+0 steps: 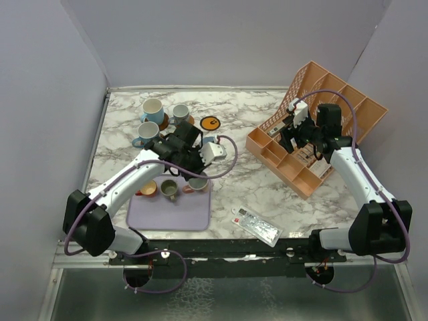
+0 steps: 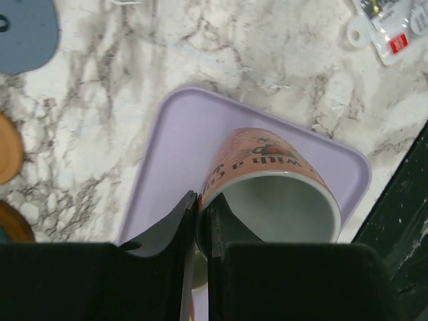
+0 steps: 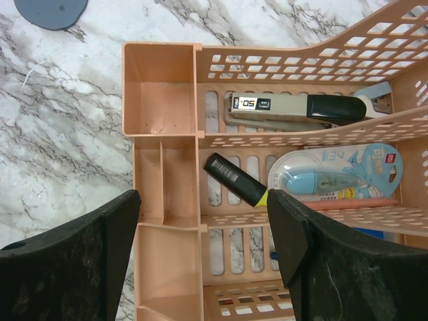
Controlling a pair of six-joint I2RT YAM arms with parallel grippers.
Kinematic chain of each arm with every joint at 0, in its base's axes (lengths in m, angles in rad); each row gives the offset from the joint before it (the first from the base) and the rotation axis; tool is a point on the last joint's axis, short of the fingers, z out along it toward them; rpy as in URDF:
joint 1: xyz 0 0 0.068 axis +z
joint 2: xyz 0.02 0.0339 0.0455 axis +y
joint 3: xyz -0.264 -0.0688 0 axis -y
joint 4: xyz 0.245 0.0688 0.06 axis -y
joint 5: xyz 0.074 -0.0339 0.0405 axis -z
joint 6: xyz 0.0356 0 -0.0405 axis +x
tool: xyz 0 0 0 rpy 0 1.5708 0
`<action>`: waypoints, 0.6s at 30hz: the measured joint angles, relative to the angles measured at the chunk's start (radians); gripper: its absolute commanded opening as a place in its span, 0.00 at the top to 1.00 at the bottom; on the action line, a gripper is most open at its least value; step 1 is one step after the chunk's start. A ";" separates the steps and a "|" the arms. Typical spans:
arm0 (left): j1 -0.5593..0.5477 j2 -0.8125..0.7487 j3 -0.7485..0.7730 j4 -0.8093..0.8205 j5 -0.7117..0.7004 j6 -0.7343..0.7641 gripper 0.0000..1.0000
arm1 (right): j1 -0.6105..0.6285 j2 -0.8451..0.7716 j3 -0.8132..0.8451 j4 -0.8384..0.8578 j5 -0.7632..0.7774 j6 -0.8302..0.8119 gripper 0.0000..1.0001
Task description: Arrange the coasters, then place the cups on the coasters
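**Progress.** The task is judged partly done. In the top view, a light blue cup (image 1: 152, 108), a grey-white cup (image 1: 180, 112) and a second light blue cup (image 1: 148, 130) stand at the upper left of the tabletop (image 1: 234, 190). They appear to sit on coasters, but the discs are mostly hidden. The orange coaster with black mark (image 1: 210, 123) lies bare just right of them. Three cups are not yet placed: the orange cup (image 1: 147, 189) and olive-green cup (image 1: 168, 190) on the lavender tray (image 1: 170, 215), and the salmon cup (image 2: 274, 194) over it.

**Tools.**
- The left tool (image 2: 200, 210) is clamped on the salmon cup's wall at the rim.
- The right tool (image 3: 202, 200) has its jaws apart and holds nothing, above the orange organiser (image 3: 164, 100).

**Views.**
- Only the left wrist view shows the pinch. It also shows the grey-blue coaster (image 2: 20, 33) lying bare at upper left.
- The right wrist view shows the organiser's contents most clearly.
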 measured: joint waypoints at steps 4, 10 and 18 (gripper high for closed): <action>0.071 0.051 0.108 -0.014 -0.026 -0.021 1.00 | 0.000 0.000 0.000 0.000 0.000 0.000 0.22; 0.238 0.162 0.281 -0.010 -0.064 -0.044 1.00 | 0.000 0.000 0.000 0.000 0.000 0.000 0.22; 0.347 0.324 0.440 0.000 -0.111 -0.053 1.00 | 0.000 0.000 0.000 0.000 0.000 0.000 0.22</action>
